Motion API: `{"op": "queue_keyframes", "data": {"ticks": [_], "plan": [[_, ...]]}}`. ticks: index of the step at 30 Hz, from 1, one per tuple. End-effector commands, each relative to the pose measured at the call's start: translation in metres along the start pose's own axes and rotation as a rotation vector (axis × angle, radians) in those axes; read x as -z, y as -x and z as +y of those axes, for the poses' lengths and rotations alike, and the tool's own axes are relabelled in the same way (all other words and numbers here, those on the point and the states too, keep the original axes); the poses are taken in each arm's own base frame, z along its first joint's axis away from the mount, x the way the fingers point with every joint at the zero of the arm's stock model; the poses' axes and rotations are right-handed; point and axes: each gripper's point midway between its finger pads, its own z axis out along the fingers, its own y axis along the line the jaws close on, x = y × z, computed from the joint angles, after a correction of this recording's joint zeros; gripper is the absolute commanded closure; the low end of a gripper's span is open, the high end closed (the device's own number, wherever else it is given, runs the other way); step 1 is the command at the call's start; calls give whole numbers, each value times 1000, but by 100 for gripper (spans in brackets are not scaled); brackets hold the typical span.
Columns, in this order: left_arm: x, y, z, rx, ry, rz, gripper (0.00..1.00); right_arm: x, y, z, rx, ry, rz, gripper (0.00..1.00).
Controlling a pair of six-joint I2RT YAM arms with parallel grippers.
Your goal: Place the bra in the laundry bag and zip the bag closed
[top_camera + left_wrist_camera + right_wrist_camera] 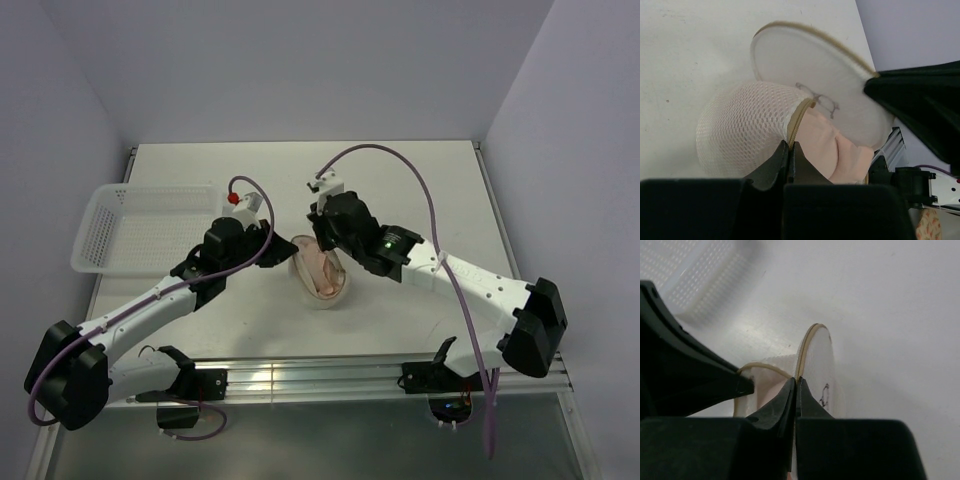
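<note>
The bag (pixel 740 130) lies open at the middle of the table (pixel 420 190), with the bra (pixel 825 145) tucked between its two halves. The left gripper (pixel 791 150) is pinched tight on the rim of the mesh half. The right gripper (pixel 796 385) is pinched tight on the rim of the raised half.

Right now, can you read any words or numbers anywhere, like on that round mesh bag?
No words, numbers or brand names can be read in any view.
On the laundry bag: one dark mark on its flat face, a scribbly loop, not legible as letters.
On the white basket: no text visible.
</note>
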Motion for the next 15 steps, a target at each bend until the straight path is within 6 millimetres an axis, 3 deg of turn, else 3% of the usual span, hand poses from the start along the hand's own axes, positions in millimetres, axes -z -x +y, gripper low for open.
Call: {"op": "queue_keyframes", "data": {"ticks": [1, 4, 6, 8, 9, 12, 15], "plan": [[4, 18, -23, -30, -77, -44, 100, 33, 51, -34, -45, -143, -230, 100], [2, 20, -30, -22, -98, -30, 100, 72, 59, -56, -49, -186, -373, 100], [2, 23, -39, -15, -123, -23, 100, 103, 77, -48, 8, -122, -502, 100], [1, 24, -44, -1, -139, -9, 100, 110, 71, -40, 97, -112, -527, 100], [0, 23, -44, 1, -137, 2, 100, 115, 67, -25, 133, -73, -533, 100], [-4, 23, -42, 2, -116, 20, 100, 112, 42, 6, 283, -35, -490, 100], [-9, 18, -36, 6, -93, 53, 100, 106, 17, 20, 382, -68, -438, 100]]}}
